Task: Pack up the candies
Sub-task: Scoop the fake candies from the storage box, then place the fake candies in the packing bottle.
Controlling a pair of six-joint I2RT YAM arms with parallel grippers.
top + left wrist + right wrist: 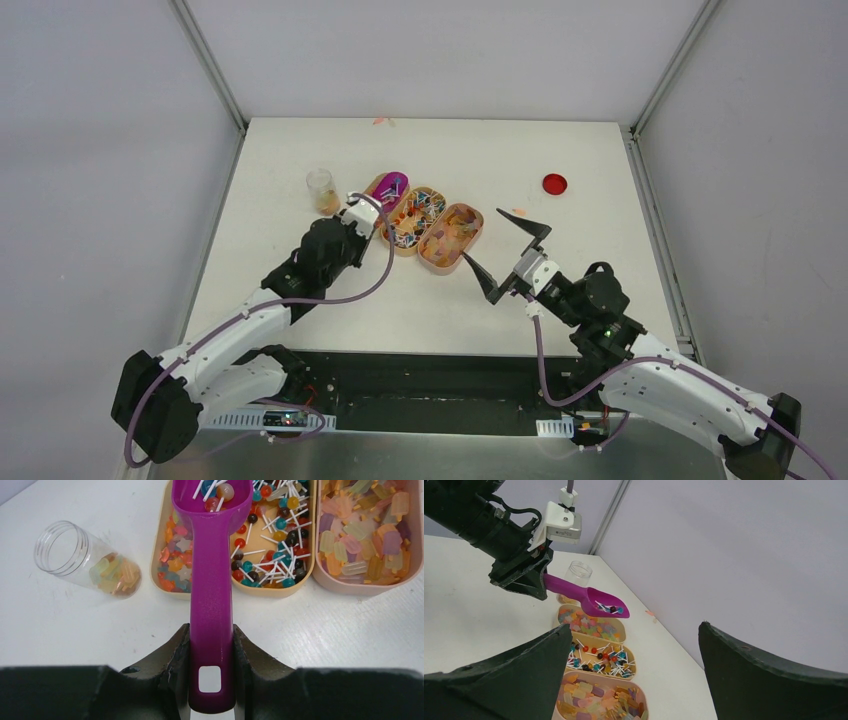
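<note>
The candies fill three tan trays in a row: star gummies point(175, 560), small lollipops point(277, 540) and popsicle-shaped gummies point(365, 535). My left gripper point(211, 632) is shut on the handle of a magenta scoop point(211, 580). The scoop's bowl hovers over the left and middle trays with a few lollipops point(217, 492) in it. A clear jar point(85, 560) with some gummies at its bottom stands left of the trays. My right gripper point(481, 232) stands open and holds nothing, just right of the popsicle tray point(452, 238).
A flat red disc point(555, 184) lies at the far right of the table. One stray candy point(519, 212) lies near my right gripper, and a couple more point(382, 121) sit at the table's far edge. Grey walls close in three sides.
</note>
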